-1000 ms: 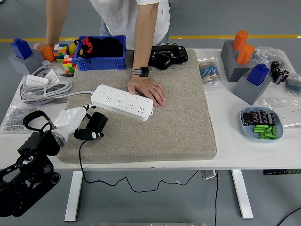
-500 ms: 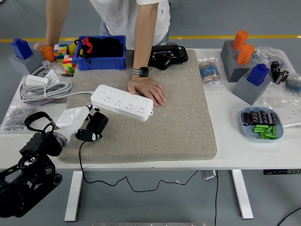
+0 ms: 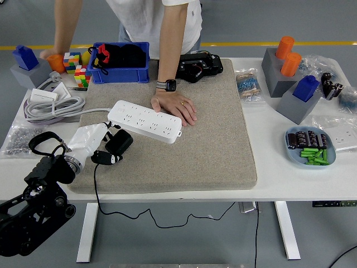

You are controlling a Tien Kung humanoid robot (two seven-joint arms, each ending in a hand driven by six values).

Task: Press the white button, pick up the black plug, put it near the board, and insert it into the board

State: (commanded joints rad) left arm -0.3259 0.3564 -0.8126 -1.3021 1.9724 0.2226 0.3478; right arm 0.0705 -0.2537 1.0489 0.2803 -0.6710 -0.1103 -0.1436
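The robot's left hand (image 3: 92, 142) clamps the black plug (image 3: 119, 143) just short of the white power strip (image 3: 145, 121); beyond it, a blue bin (image 3: 120, 75) holds black pouches (image 3: 124, 54).

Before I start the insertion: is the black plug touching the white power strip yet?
Cannot tell. In the head view the black plug, held in the left hand, sits right under the power strip's near edge; no clear gap or contact shows.
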